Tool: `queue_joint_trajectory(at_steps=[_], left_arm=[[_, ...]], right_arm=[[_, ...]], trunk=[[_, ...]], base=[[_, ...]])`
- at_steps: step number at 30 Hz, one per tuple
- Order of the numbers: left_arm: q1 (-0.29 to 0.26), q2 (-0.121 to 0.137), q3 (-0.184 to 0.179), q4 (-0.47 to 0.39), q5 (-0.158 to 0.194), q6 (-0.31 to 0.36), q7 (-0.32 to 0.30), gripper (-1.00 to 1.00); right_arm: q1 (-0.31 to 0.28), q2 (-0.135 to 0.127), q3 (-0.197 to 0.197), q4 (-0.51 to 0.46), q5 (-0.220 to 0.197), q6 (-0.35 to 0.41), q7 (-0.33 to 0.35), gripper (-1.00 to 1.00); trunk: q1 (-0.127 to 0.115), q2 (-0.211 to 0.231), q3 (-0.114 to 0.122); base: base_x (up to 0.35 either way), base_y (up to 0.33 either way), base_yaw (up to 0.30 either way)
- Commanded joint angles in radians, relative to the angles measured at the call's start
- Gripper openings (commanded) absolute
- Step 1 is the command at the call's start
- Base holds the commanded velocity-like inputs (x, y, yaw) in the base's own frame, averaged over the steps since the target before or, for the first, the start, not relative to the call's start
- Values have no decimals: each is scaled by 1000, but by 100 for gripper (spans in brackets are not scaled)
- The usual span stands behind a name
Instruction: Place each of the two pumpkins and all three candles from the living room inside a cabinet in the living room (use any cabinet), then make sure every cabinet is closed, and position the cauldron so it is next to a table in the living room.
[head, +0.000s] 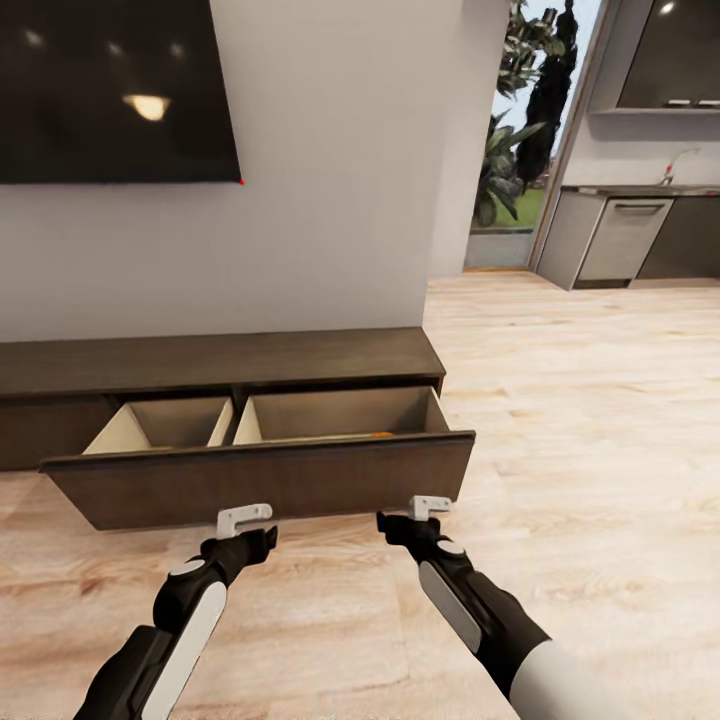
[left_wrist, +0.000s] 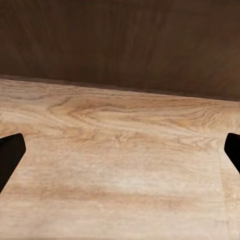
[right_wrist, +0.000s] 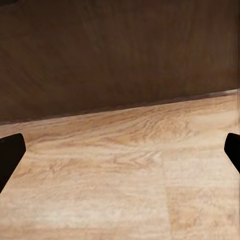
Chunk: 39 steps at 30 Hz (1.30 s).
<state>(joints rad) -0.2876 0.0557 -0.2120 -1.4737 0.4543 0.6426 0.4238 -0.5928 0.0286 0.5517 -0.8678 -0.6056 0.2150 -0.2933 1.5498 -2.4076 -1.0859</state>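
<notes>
I see the cabinet (head: 220, 365) against the wall, below a dark screen (head: 115, 90). Its drawer (head: 265, 475) is pulled out over the wood floor (head: 600, 400), pale insides showing, with a bit of orange (head: 381, 434) at the front of the right compartment; I cannot tell what it is. My left gripper (head: 246, 519) and right gripper (head: 430, 506) sit at the drawer front's lower edge, jaws spread wide in the wrist views, gripping nothing.
</notes>
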Motion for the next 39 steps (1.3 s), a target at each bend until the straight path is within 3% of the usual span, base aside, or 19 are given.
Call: queue_joint_trajectory(at_steps=[1,6,13,21,25,30,39], left_arm=[[-1,1,-3,3,5,-11,10,100],[-1,-4,-3,36,-44,-65,11,100],[-1,-5,-8,41,-62,-75,12,100],[0,1,-9,47,-62,-132,13,100],[1,0,-10,71,-78,-166,14,100],[1,2,-10,77,-90,-174,14,100],[2,3,-18,77,-92,-176,14,100]], right_arm=[[-1,-1,6,6,-5,-28,-9,100],[-1,0,38,51,52,-197,-14,100],[-1,-1,42,81,72,-229,-18,100],[-1,-1,42,83,71,-234,-31,100],[-1,0,43,82,75,-289,-70,100],[1,0,43,78,80,-343,-79,100],[1,0,43,76,81,-353,-71,100]], trunk=[[4,-8,-4],[23,-43,-20],[50,-92,-42],[54,-94,-73],[56,-95,-88],[58,-96,-107],[62,-98,-142]], base=[[0,0,0],[0,0,0],[0,0,0],[0,0,0],[0,0,0],[0,0,0],[0,0,0]])
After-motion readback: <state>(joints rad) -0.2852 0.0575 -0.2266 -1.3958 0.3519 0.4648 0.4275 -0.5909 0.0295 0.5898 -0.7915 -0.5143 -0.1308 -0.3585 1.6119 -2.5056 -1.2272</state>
